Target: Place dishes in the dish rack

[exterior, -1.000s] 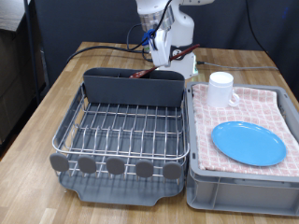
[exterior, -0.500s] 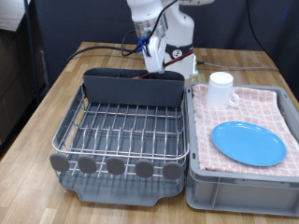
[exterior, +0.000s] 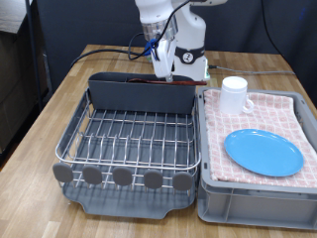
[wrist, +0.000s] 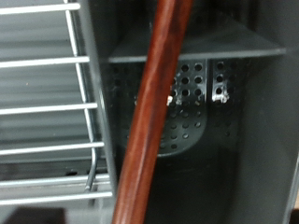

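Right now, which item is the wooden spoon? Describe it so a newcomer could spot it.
Start at the dish rack on the exterior view's left, then look to its tall grey back compartment. The wooden spoon lies across that compartment's top edge, just below the pincer. It is the only slim, reddish-brown stick; the mug is white and the plate light blue.
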Motion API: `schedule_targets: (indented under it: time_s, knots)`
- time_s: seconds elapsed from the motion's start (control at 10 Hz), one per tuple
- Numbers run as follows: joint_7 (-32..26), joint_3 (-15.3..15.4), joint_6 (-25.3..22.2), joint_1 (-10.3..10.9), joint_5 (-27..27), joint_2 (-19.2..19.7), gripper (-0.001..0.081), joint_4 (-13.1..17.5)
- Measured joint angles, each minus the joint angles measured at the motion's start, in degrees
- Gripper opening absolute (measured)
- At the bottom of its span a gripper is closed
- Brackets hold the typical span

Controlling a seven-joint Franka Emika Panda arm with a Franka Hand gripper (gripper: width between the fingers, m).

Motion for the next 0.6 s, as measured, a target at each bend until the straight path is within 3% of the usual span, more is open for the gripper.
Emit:
schedule_targets:
  time_s: [0.1,0.2,0.3,0.6]
  knots:
    - [1.29,0.9,0.0,-0.48,-1.65,0.0,0.057,0.03]
    - [2.8,1.78,-0.01,-0.81,-3.04,0.0,0.057,0.11]
    - [4.22,2.57,-0.02,-0.97,-4.15,-0.02,0.0739,0.2]
    - [9.67,5.94,-0.41,-2.22,-9.1,-0.28,0.079,0.46]
